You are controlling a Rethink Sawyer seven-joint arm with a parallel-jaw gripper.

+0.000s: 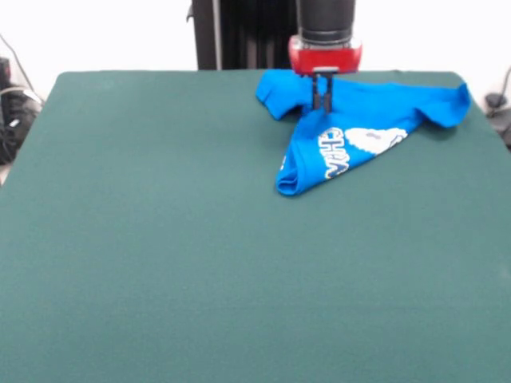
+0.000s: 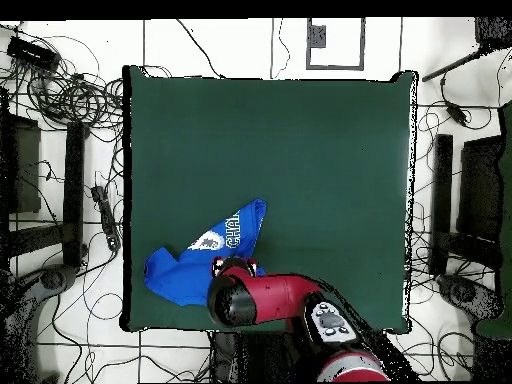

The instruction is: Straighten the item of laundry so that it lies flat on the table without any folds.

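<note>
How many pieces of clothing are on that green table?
1. A single blue T-shirt lies crumpled at the table's far right in the front view, right under the gripper. Nothing else shows, though its folds could hide something small.

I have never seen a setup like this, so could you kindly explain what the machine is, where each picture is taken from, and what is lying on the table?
The machine is a red and black robot arm standing at one side of a large green table. One picture is taken from across the table, facing the robot, so the arm comes down from the top. The other looks straight down from above, with the robot's base at the bottom.

On the table lies one thing: a bright blue T-shirt with white lettering, crumpled and folded over itself near the robot's edge. At the arm's tip is the claw, lowered onto the shirt with its two dark fingers close together. Whether it has actually pinched the cloth, I cannot tell.
</note>
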